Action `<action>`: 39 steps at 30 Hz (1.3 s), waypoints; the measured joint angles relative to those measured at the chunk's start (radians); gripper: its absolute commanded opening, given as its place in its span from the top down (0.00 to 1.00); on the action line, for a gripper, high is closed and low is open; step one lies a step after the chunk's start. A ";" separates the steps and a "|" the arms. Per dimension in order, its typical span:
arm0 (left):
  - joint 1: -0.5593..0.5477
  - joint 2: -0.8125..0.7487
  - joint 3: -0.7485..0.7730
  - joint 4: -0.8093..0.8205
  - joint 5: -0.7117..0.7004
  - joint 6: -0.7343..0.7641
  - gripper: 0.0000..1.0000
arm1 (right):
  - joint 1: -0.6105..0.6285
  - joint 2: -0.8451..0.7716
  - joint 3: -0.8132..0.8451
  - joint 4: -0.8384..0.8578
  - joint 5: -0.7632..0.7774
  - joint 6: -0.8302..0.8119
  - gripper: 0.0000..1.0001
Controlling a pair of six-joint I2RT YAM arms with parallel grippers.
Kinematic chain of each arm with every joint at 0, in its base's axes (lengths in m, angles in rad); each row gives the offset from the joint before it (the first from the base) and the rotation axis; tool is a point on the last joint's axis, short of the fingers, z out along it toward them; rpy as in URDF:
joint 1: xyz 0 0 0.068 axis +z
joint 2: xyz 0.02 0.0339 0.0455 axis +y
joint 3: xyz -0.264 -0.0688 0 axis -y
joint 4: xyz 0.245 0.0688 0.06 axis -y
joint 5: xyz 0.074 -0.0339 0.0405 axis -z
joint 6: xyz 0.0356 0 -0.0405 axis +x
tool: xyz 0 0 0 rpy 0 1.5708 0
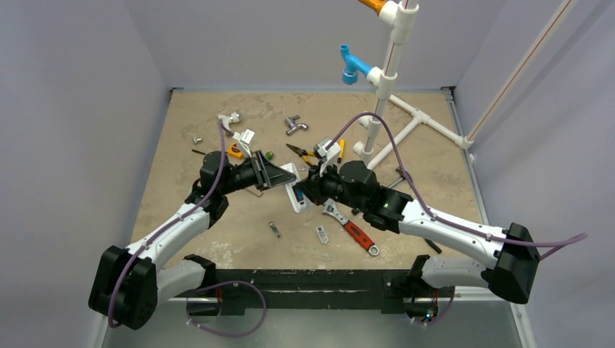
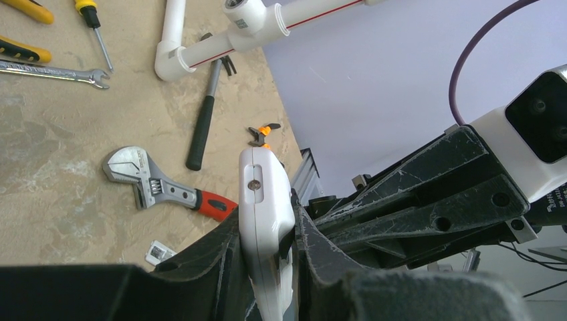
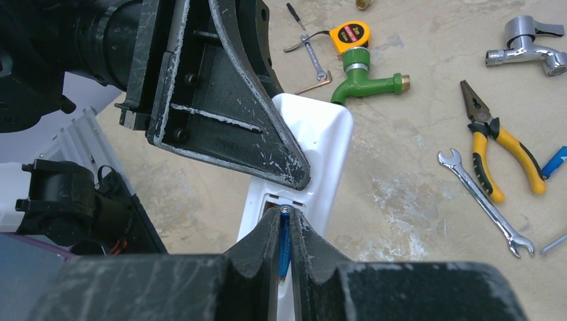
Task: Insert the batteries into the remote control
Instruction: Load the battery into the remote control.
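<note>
Remote control (image 3: pixel 321 154): one, white, clamped edgewise between the fingers of the left gripper (image 2: pixel 266 251) and held over the middle of the table (image 1: pixel 246 243). Its back recess faces the right gripper (image 3: pixel 284 229).

Battery (image 3: pixel 284 244): one seen, blue, pinched between the right gripper's closed fingers, tip at the mouth of the recess.

The grippers meet nose to nose. Tabletop with a few things on it lies below them, toward the arm bases.

Beyond the right fingers:
- one green tap (image 3: pixel 364 79)
- one yellow-handled pliers (image 3: pixel 491 144)
- two spanners (image 3: pixel 485 200)
- one tape measure (image 3: pixel 350 35), label unreadable

Beneath the right gripper: one red-handled wrench (image 2: pixel 167 188), markings too small to read.
</note>
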 measured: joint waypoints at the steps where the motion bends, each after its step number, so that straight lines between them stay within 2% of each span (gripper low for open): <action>1: 0.000 0.000 0.000 0.000 0.000 0.000 1.00 | 0.000 -0.002 0.000 -0.001 0.002 -0.001 0.92; 5: 0.000 0.000 0.000 0.002 0.003 0.000 1.00 | 0.000 -0.010 0.000 -0.014 0.011 -0.002 0.89; 11: 0.000 0.000 0.000 0.006 0.003 0.000 1.00 | 0.000 -0.011 0.000 -0.021 0.024 -0.008 0.77; 20: 0.000 0.000 0.000 0.008 0.006 0.000 1.00 | 0.000 -0.012 -0.006 -0.015 0.023 -0.009 0.64; 28: 0.000 0.000 0.000 0.008 0.011 0.000 1.00 | 0.000 -0.049 -0.018 -0.008 0.025 -0.027 0.58; 34: 0.000 0.013 0.000 0.037 0.043 0.000 1.00 | 0.000 -0.098 -0.023 -0.007 0.049 -0.105 0.52; 39: -0.002 0.032 0.000 0.045 0.085 0.000 1.00 | 0.000 -0.190 -0.070 0.017 -0.020 -0.299 0.51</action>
